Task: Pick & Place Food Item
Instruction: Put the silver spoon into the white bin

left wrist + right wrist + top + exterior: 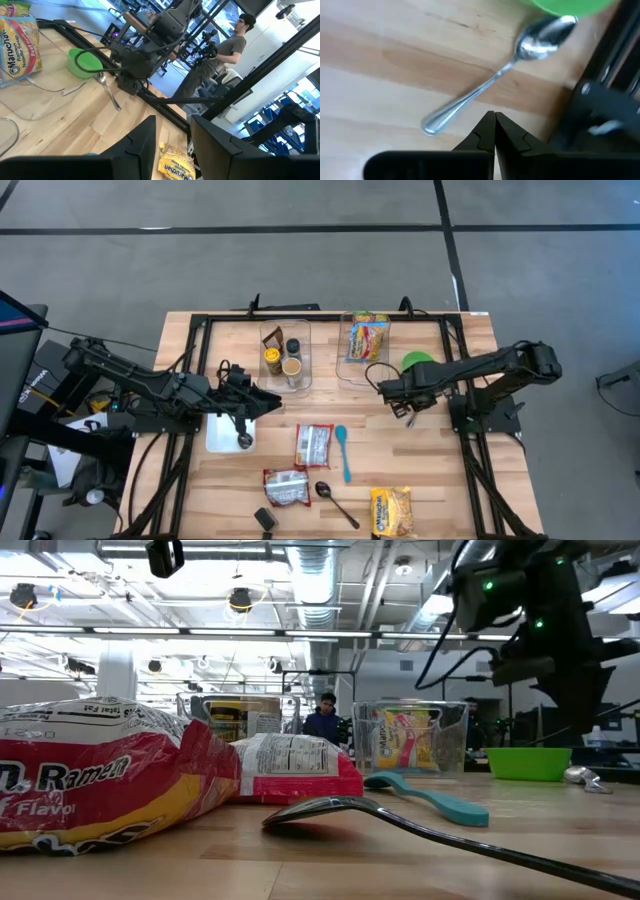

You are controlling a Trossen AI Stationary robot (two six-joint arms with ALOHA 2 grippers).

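Observation:
Several ramen packets lie flat on the wooden table: a red and white one [313, 445] at the middle, another [287, 487] nearer the front, and a yellow one [391, 510] at the front right. One more packet stands in a clear bin [365, 340] at the back. My left gripper [268, 402] is partly open and empty, level above the table beside a white tray [228, 432]; its fingers show apart in the left wrist view [172, 145]. My right gripper [384, 389] is shut and empty, hovering over a metal spoon [490, 85] next to a green bowl [418, 363].
A second clear bin [287, 355] at the back holds jars. A teal spoon [342, 452] and a metal spoon [335, 502] lie among the packets. A small dark object [265, 520] is at the front edge. A person [227, 50] stands beyond the table.

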